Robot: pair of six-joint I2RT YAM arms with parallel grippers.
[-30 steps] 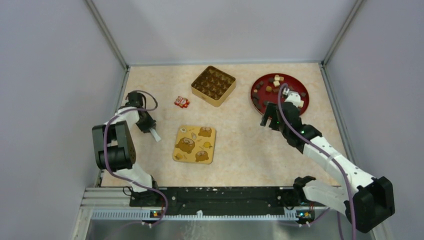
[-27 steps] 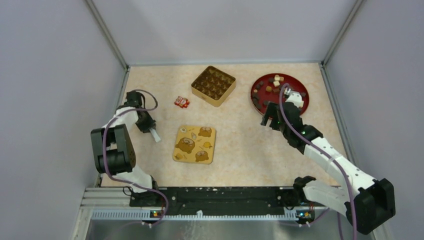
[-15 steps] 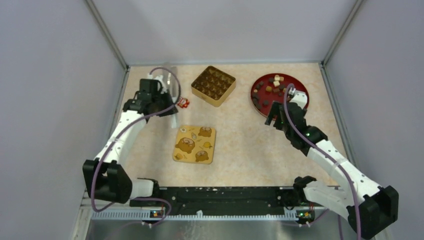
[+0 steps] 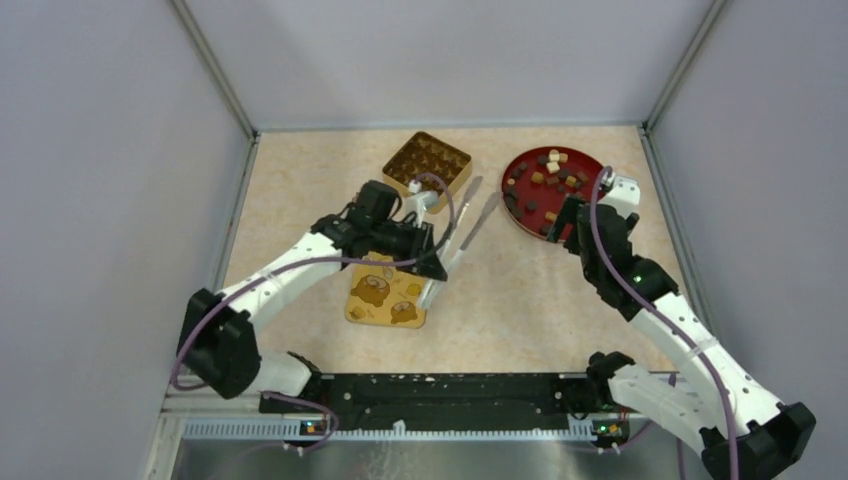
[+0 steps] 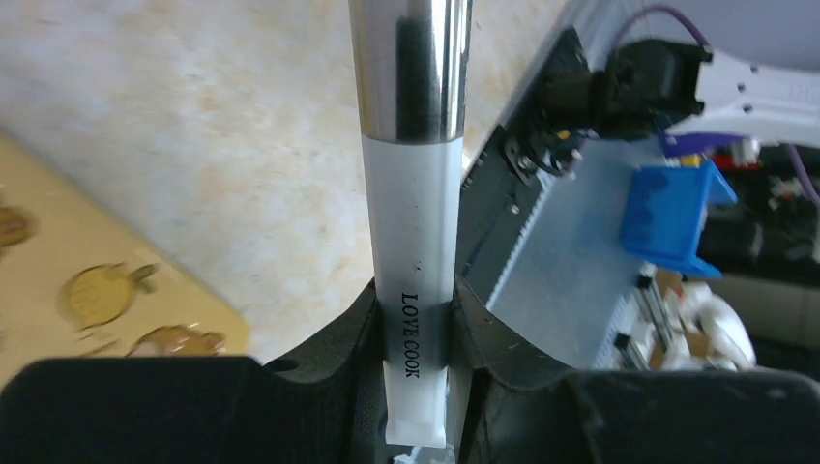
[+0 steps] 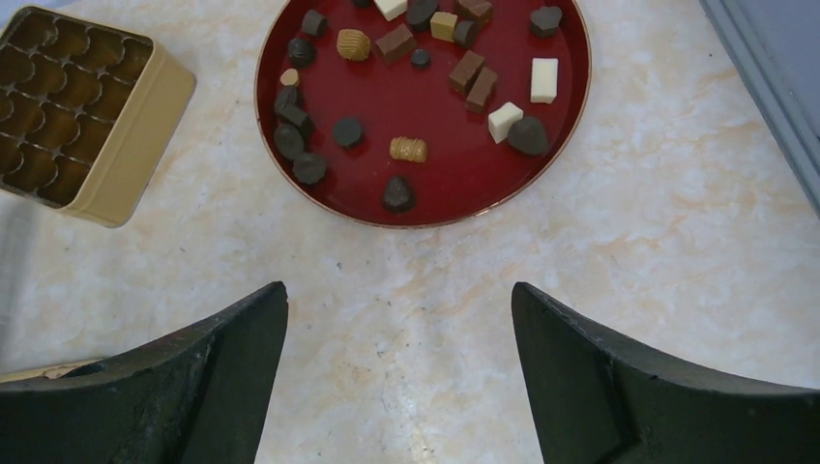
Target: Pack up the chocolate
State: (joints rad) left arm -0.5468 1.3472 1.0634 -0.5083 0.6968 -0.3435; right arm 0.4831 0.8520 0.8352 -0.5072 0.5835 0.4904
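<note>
The beige marbled desk [image 4: 300, 200] carries everything. The left arm [image 4: 290, 270] reaches in over its middle, and the right arm [image 4: 670, 320] stretches towards the far right corner.

A round red plate [image 6: 454, 159] sits at the far right of the desk. To its left, apart from it, stands a square gold tin [image 6: 145, 159], open, with a moulded tray of small cups inside. Nearer the arms' bases lies the square yellow lid [image 4: 375, 292], flat on the desk and printed with brown cartoon figures. The left arm's wrist is over its far right corner.

A pair of metal tongs [image 5: 411, 222] wears a white paper band that reads "LOVE COOK". From above, its two blades fan out towards the gap between tin and plate, and its joined end points back at the lid.

The left claw [image 5: 416, 333] is clamped on the banded end of the tongs, with a black finger pressed to each side. The right claw [image 6: 398, 367] has its fingers spread wide apart with nothing between them. It hovers over bare desk just on the near side of the plate.

The chocolate [image 6: 395, 194] lies scattered on the red plate. The pieces are mostly dark brown, with a few tan and a few cream-white.
</note>
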